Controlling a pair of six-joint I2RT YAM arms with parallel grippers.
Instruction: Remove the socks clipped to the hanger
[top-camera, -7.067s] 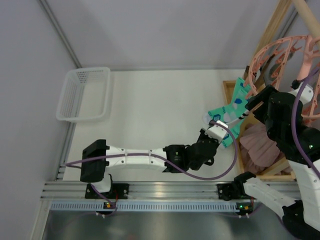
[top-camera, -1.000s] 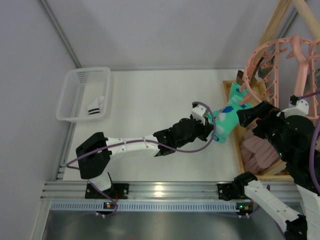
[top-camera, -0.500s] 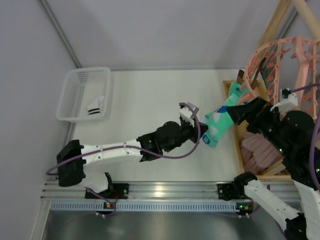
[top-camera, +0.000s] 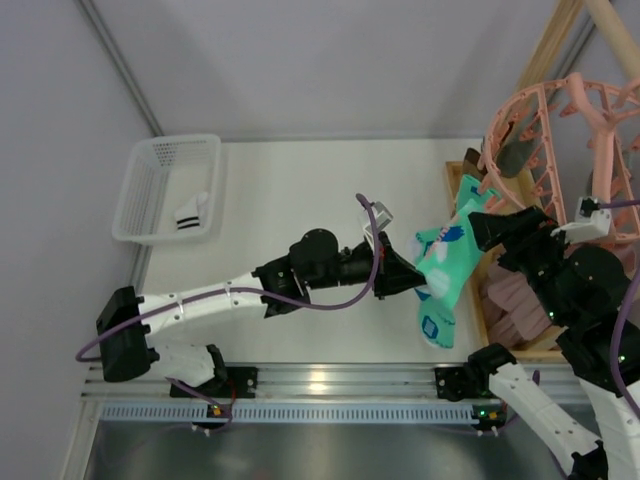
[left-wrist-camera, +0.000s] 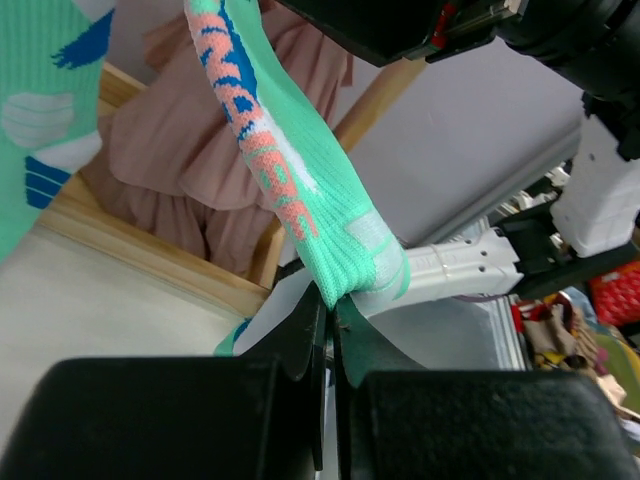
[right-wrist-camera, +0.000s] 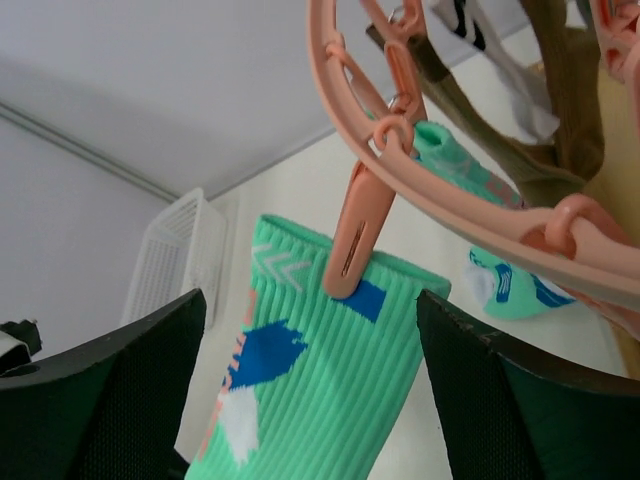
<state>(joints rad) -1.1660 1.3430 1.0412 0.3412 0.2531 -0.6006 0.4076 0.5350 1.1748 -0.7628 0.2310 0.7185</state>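
The salmon-pink hanger (top-camera: 540, 110) hangs at the far right. One of its clips (right-wrist-camera: 360, 230) holds the cuff of a mint-green sock (top-camera: 450, 255) with blue and white patches, which stretches down and to the left. My left gripper (top-camera: 405, 272) is shut on that sock's lower part (left-wrist-camera: 335, 285). My right gripper (top-camera: 490, 228) is open, its fingers (right-wrist-camera: 110, 400) standing either side of the clipped cuff (right-wrist-camera: 320, 380) without touching it. A brown sock (right-wrist-camera: 560, 140), a second mint sock (right-wrist-camera: 510, 290) and a white sock (right-wrist-camera: 470, 25) also hang from the ring (right-wrist-camera: 440, 190).
A white basket (top-camera: 150, 160) at the far left holds a white sock with dark stripes (top-camera: 192, 213). A wooden frame (top-camera: 472, 300) stands at the right with pink cloth (top-camera: 510, 300) inside it. A grey wall runs behind the table.
My left gripper has risen with the mint sock, stretching it from its clip. The hanger has swung. A white striped sock has appeared in the basket since the oldest frame.
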